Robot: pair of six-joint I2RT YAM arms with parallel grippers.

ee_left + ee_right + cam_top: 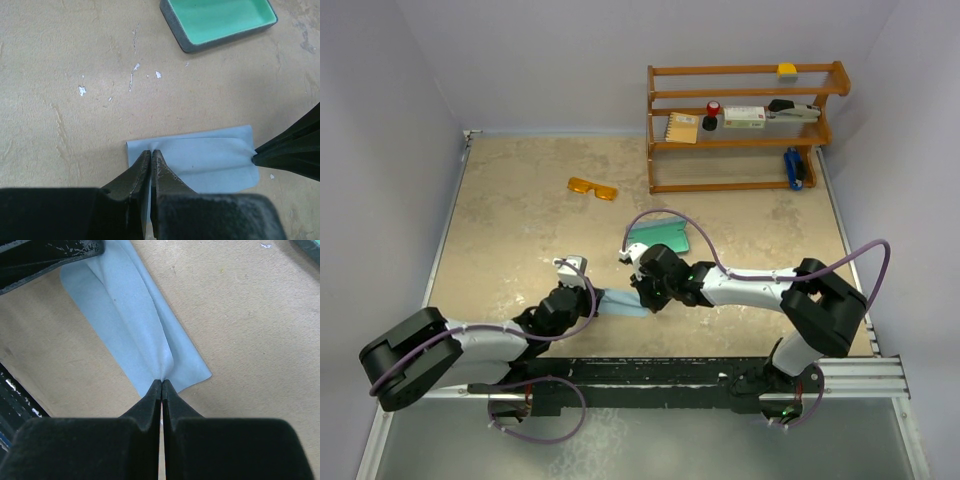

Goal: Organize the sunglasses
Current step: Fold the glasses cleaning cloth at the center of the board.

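Note:
The orange sunglasses (593, 188) lie on the table at the far centre-left, apart from both arms. A light blue cloth (620, 303) lies folded on the table between the two grippers. My left gripper (151, 152) is shut on the cloth's (210, 160) left end. At the other end my right gripper (161, 382) pinches the cloth (130, 325), which puckers at the tips. The open blue-grey case (660, 238) with teal interior sits just beyond the right gripper (642, 292); in the left wrist view the case (220, 22) is at top right.
A wooden shelf (745, 125) stands at the back right with small items on it: a yellow block, a box, a red-capped bottle, a stapler, a blue object. Grey walls bound the table on the left and right. A black rail runs along the near edge.

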